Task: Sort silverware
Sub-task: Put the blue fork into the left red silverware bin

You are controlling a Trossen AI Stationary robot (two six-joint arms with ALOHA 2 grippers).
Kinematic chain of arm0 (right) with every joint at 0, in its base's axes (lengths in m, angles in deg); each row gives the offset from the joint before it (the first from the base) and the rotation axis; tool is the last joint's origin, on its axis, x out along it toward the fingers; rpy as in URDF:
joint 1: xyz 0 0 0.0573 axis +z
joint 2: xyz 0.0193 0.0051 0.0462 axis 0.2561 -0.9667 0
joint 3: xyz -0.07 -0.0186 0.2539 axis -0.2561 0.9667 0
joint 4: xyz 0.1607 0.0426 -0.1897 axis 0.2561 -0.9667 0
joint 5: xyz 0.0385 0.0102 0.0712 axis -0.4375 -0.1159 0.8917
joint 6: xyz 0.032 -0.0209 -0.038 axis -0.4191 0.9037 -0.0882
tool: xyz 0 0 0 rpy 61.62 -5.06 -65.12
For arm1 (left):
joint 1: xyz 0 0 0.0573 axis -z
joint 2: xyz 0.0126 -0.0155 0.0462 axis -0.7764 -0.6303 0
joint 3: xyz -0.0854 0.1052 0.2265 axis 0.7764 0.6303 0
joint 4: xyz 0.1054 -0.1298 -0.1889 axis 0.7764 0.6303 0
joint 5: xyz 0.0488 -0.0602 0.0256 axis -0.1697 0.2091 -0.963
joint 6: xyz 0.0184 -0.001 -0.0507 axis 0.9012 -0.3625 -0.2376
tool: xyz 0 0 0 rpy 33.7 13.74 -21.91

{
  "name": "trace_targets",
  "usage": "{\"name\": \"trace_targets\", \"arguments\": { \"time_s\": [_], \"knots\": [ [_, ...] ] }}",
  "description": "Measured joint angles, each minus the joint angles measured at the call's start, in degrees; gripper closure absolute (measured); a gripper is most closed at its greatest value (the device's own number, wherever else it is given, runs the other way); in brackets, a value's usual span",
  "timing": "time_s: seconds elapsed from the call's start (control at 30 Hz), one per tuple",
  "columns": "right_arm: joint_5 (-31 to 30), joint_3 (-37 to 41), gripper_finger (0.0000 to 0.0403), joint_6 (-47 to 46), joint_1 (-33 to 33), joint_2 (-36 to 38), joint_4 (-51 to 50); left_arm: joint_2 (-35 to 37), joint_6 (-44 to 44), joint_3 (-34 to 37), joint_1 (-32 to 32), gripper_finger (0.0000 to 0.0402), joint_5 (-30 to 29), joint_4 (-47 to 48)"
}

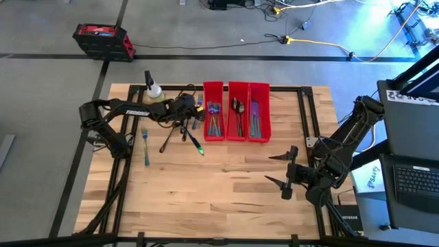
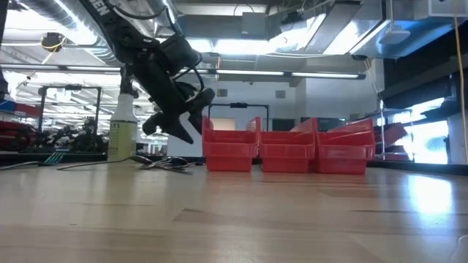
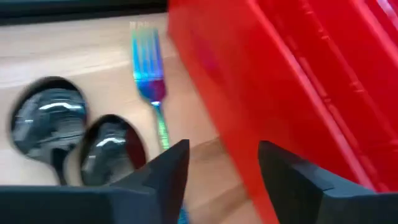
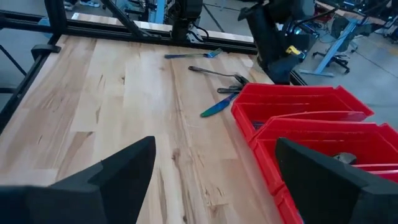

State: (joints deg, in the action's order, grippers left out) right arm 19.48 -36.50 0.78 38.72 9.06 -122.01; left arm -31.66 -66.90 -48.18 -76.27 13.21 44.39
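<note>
Three red bins (image 1: 236,92) stand side by side at the table's far middle, each with silverware lying inside. Loose on the wood to their left lie an iridescent fork (image 1: 145,140), two dark spoons (image 3: 46,118) and a blue-green knife (image 1: 197,144). Another iridescent fork (image 3: 149,68) lies beside the left bin's wall (image 3: 280,74). My left gripper (image 3: 224,165) hangs open just above the table next to that wall (image 2: 183,120), with the fork's handle running under one finger. My right gripper (image 1: 285,171) waits open at the near right.
A spray bottle (image 1: 151,88) with yellowish liquid stands at the far left, behind the left arm. A black frame (image 1: 302,103) runs around the table. Bare wood (image 1: 219,192) stretches across the near half. A laptop (image 1: 415,185) sits off the right edge.
</note>
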Motion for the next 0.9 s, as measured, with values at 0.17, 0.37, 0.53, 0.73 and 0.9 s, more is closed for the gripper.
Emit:
{"name": "trace_targets", "arguments": {
  "time_s": [0.17, 0.37, 0.53, 0.73, 0.9],
  "knots": [
    [0.35, 0.0, 0.0089, -0.17, 0.02, 0.0, -0.03, 0.28, 0.78, -0.15, -0.32, 0.0173, -3.5, 5.75],
    [0.35, 0.0, 0.0089, -0.08, 0.03, 0.0, -0.07, 0.18, 0.4, -0.12, -0.4, 0.0144, -3.71, 6.07],
    [0.24, 0.0, 0.0089, -0.04, 0.03, 0.0, -0.15, -0.86, 0.33, -0.14, -1.43, 0.014, -3.48, 6.08],
    [-0.11, 0.02, 0.0089, 0.16, 0.03, 0.0, -0.4, -5.01, 0.94, -0.28, -1.66, 0.014, -1.16, 1.49],
    [-0.09, 0.04, 0.0089, 0.16, 0.03, 0.0, -0.48, -8.51, 4.23, -3.58, -1.38, 0.014, -1.55, 1.64]
  ]
}}
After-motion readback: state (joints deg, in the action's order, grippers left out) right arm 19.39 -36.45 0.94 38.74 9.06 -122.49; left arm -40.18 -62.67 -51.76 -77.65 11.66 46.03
